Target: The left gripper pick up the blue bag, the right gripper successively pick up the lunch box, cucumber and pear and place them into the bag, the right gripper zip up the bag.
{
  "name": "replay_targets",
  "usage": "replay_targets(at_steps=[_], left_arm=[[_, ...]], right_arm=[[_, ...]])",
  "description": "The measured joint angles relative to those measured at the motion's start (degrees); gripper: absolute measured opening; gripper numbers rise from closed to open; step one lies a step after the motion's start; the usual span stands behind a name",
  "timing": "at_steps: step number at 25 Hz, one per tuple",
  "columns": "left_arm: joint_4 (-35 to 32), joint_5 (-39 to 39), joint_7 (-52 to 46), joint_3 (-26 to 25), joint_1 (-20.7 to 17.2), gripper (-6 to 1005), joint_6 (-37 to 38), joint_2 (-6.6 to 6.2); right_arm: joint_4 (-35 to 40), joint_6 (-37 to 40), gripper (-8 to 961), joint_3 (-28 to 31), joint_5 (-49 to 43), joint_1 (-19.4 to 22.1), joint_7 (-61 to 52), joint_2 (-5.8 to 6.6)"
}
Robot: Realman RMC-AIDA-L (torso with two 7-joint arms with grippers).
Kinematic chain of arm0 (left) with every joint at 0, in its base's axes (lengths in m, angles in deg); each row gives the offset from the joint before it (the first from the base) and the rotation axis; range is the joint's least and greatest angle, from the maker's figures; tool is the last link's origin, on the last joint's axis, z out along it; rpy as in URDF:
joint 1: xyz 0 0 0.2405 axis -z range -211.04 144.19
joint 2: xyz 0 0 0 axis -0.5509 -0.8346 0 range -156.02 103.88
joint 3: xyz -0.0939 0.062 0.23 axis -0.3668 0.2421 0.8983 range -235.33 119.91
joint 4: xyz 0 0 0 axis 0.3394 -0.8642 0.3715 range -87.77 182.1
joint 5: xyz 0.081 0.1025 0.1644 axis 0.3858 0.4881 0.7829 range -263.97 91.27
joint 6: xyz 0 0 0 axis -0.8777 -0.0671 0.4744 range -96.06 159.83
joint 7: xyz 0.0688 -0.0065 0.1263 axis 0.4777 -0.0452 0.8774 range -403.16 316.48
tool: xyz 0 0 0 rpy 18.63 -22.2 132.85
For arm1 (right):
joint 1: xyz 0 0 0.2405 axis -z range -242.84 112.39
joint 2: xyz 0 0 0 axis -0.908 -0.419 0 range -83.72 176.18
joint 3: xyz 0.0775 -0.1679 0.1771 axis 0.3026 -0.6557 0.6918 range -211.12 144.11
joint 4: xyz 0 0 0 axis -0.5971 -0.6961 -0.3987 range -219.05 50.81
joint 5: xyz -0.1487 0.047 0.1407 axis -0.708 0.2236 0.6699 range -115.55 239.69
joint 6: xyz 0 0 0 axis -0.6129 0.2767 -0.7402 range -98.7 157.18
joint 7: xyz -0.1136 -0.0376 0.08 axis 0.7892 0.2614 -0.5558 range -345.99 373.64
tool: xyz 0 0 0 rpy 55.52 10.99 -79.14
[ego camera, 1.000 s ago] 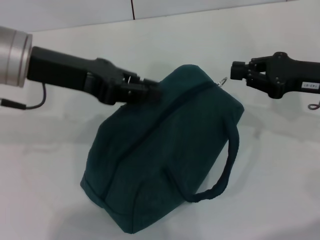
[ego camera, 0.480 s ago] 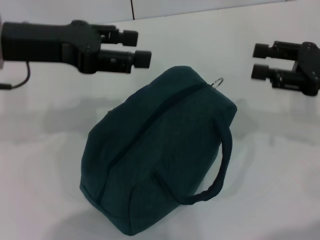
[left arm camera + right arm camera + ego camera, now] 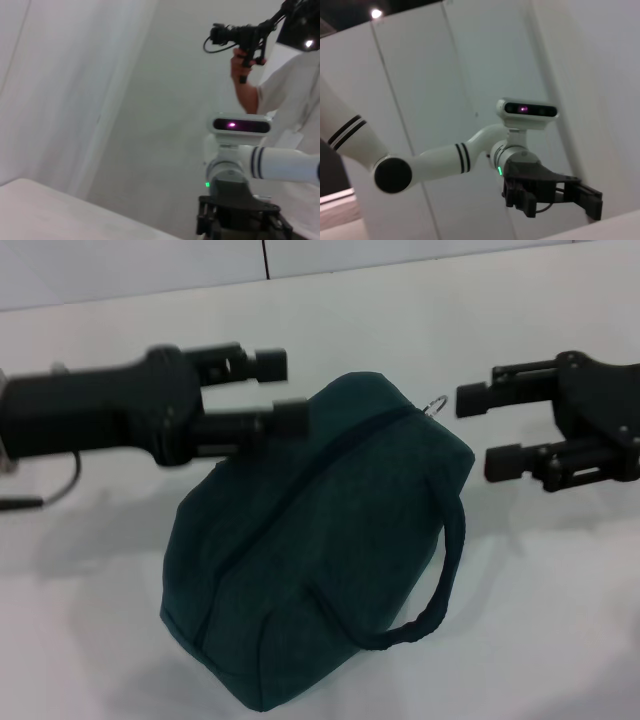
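Observation:
The blue bag [image 3: 310,540] lies on the white table [image 3: 560,620], a dark teal fabric bag with its zip closed, a metal ring pull [image 3: 435,405] at its far end and a strap handle [image 3: 445,580] on its right side. My left gripper [image 3: 280,390] is open and empty, hovering just above and left of the bag's top without touching it. My right gripper [image 3: 483,430] is open and empty, to the right of the ring pull and apart from it. The lunch box, cucumber and pear are out of view.
A thin cable [image 3: 60,490] hangs under the left arm. The left wrist view shows the right arm [image 3: 280,165] and a person with a camera [image 3: 240,37] behind it. The right wrist view shows the left arm [image 3: 445,162] before a wall.
My left gripper let go of the bag's top and opened. My right gripper opened and drew back from the ring pull. Both have turned. The bag has settled onto the table.

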Motion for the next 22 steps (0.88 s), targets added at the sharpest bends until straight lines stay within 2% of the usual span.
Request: replay_targets(at_steps=[6, 22], left_arm=[[6.40, -1.69, 5.71, 0.58, -1.09, 769, -0.24, 0.04], [7.26, -0.94, 6.92, 0.85, -1.71, 765, -0.43, -0.17]], right_arm=[[0.08, -0.32, 670, -0.41, -2.84, -2.33, -1.62, 0.01], [0.10, -0.65, 670, -0.43, -2.97, -2.87, -2.93, -0.19]])
